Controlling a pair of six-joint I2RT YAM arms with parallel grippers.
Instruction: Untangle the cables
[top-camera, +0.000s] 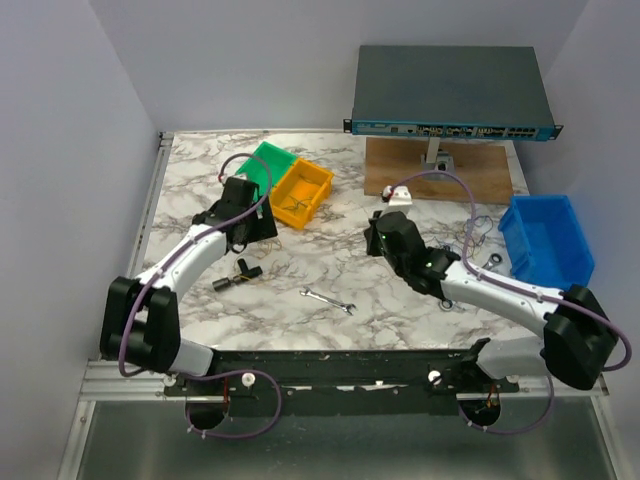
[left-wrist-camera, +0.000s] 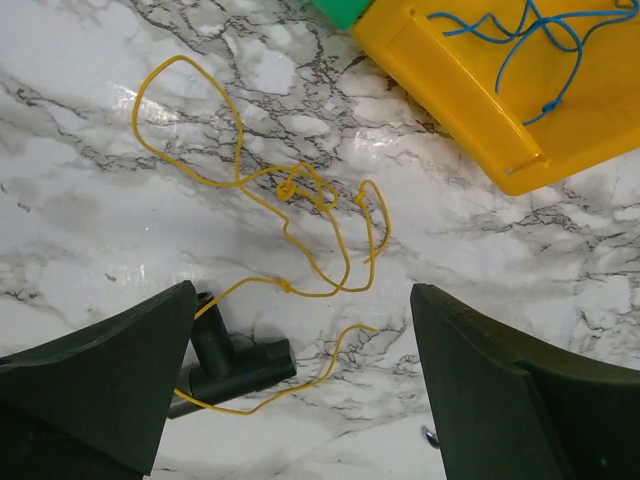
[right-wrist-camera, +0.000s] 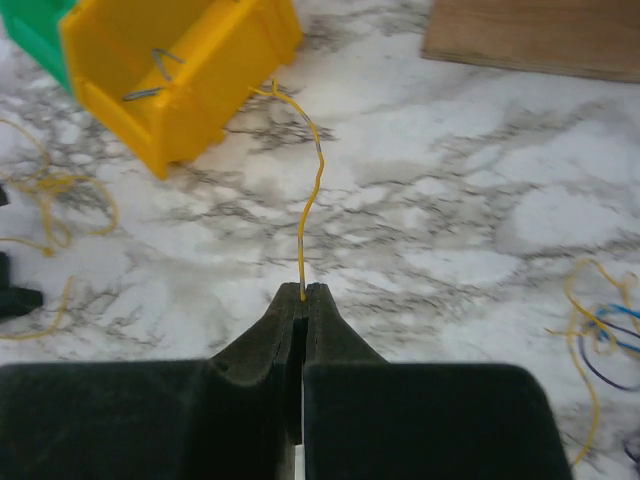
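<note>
On my far left, the left gripper (left-wrist-camera: 300, 340) hangs over the marble tabletop (top-camera: 200, 180) with its two dark fingers spread wide and nothing between them. Directly under it a loose yellow wire (left-wrist-camera: 300, 190) lies on the marble in open loops with a small knot near its middle. Its near end trails past a short black T-shaped plastic piece (left-wrist-camera: 235, 360), which lies flat next to the left finger. Just beyond and to the right are a green plastic bin (top-camera: 262, 162) and, touching it, a yellow plastic bin (left-wrist-camera: 470, 110). A thin blue wire (left-wrist-camera: 530, 40) is curled inside the yellow one. A small silver wrench (top-camera: 328, 300) lies on the marble near the front edge, between the two arms. Moving right, the right gripper (right-wrist-camera: 303, 295) has its jaws pressed together on the end of another thin yellow wire (right-wrist-camera: 315, 170). This wire rises from the fingertips and runs away toward the yellow bin's near corner. To the right of that arm, a clump of thin yellow, blue and dark wires (right-wrist-camera: 600, 330) lies tangled on the marble near a blue plastic bin (top-camera: 548, 238). At the back, right of centre, a flat wooden board (top-camera: 440, 170) carries a grey network switch (top-camera: 450, 95) raised on a stand.
</note>
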